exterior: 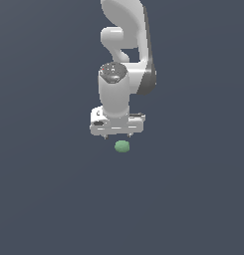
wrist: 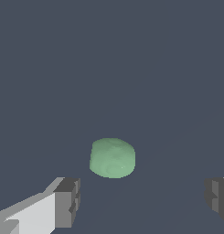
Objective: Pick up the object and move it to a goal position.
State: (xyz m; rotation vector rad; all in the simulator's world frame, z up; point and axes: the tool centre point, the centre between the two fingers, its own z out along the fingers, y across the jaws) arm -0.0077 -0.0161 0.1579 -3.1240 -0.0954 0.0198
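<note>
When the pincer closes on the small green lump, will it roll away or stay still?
The green lump looks squat with a flattish top, so it probably stays rather than rolls. Its rounded sides might slip if squeezed off-centre. The open pincer looks far wider than it.

Inspector: Item under review?

Recorder: The object (exterior: 122,146), one small pale-green lump, plain and unmarked.

Inspector: Shape?

Recorder: In the wrist view the object (wrist: 112,157) reads as a squat rounded puck, flattish on top, sides curved.

Inspector: Position?

Recorder: Resting alone on the dark grey ground, untouched.
</note>
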